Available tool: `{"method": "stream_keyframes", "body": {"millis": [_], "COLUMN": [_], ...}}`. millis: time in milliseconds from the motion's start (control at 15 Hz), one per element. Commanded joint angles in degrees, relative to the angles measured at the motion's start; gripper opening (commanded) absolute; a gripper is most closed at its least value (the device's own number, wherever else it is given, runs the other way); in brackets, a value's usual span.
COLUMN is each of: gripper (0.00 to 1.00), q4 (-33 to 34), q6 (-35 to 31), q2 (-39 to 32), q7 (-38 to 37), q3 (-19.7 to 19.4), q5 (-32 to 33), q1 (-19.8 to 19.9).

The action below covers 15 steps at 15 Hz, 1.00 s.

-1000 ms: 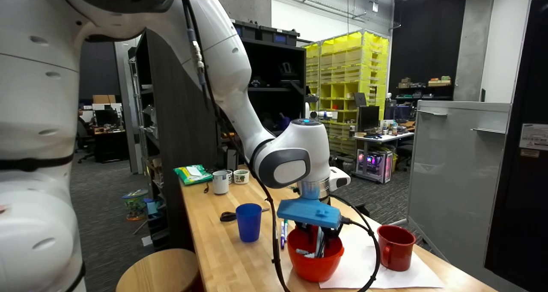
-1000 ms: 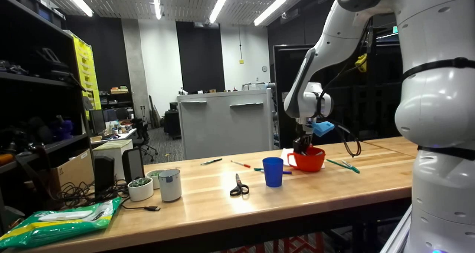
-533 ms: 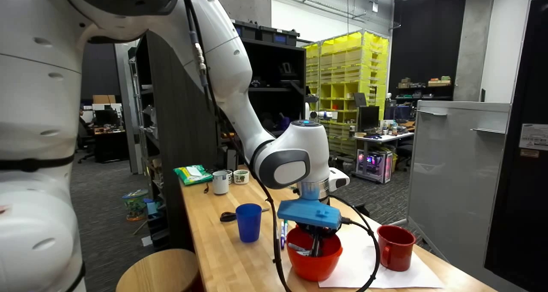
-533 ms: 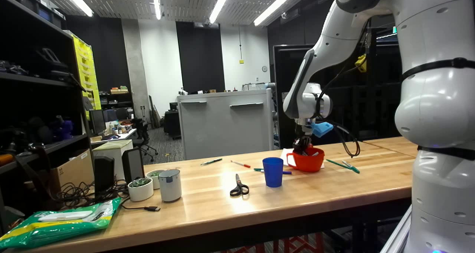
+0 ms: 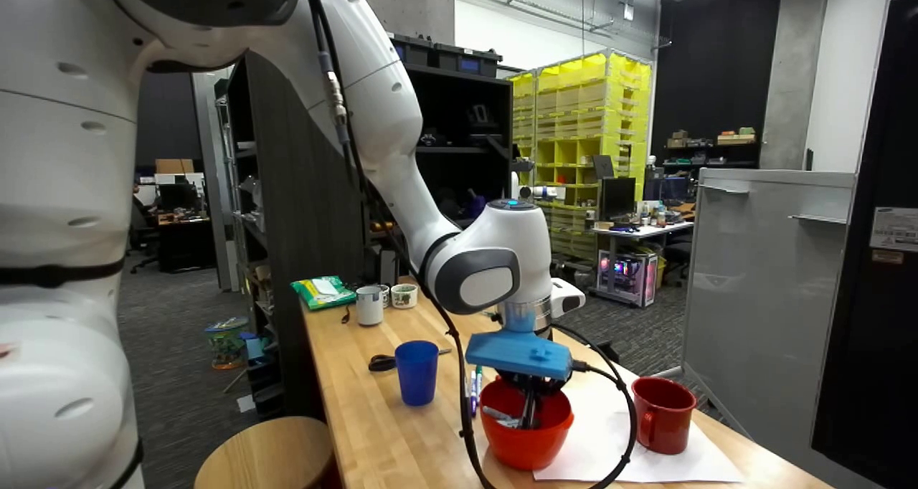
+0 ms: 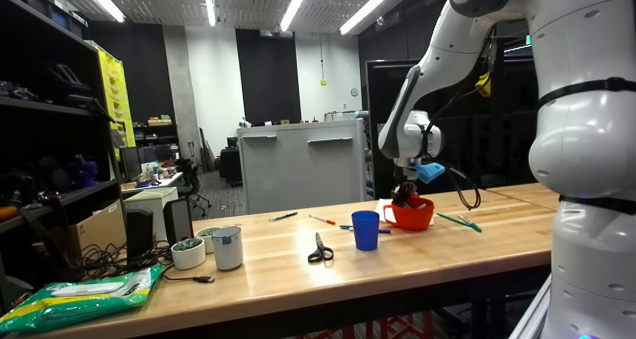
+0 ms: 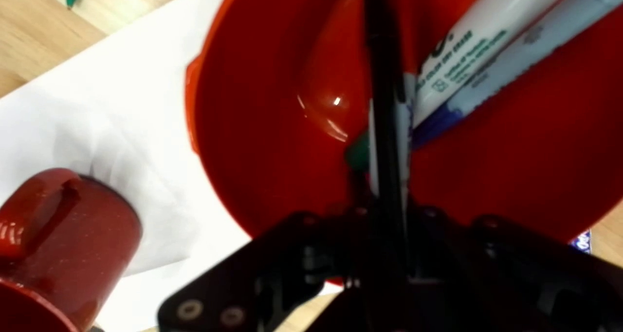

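Note:
My gripper [image 7: 384,212] reaches down into a glossy red bowl [image 7: 265,108], which shows in both exterior views as well. Its dark jaws have come together around a slim black pen [image 7: 387,132] that stands lengthwise in the wrist view, blurred, with pale strips along both sides. Right beside the pen lie a white marker [image 7: 469,54] and a paler marker [image 7: 523,59] with a purple-blue end. A green tip [image 7: 359,152] peeks out behind the pen. The gripper's shadow and blur hide exactly where the fingers meet the pen.
A dark red mug [image 5: 663,424] stands on a white sheet of paper [image 5: 595,464] beside the bowl. A blue cup [image 6: 365,232], scissors [image 6: 320,252] and several loose pens lie around. Farther off are a grey mug [image 6: 227,249], plant pots [image 6: 189,254] and a green packet [image 6: 94,294].
One second ago the jaws stood apart over the bowl; half a second ago they had come together on the pen. Since then the arm has hardly moved.

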State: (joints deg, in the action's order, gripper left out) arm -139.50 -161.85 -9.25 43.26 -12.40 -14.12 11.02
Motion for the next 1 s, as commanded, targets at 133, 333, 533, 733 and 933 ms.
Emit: {"method": "stream_keyframes", "body": {"millis": [133,333,533,733,933], "gripper": [0.03,0.03,0.03,0.03,0.03], "q4": [-0.2,-0.3,-0.7,-1.0,-1.1], "q6": [0.0,0.2,0.1,-0.2,-0.3], "q2": [1.8,2.9,4.7,6.5,8.4], "q7": [0.0,-0.8,-3.6,-5.7,-7.1], "q3": [0.0,-0.5,1.8,1.8,1.9], "q5": [2.0,4.6,9.8,13.6,16.1], "q1": [-1.0,-1.9,0.3,0.1,-0.2]}}
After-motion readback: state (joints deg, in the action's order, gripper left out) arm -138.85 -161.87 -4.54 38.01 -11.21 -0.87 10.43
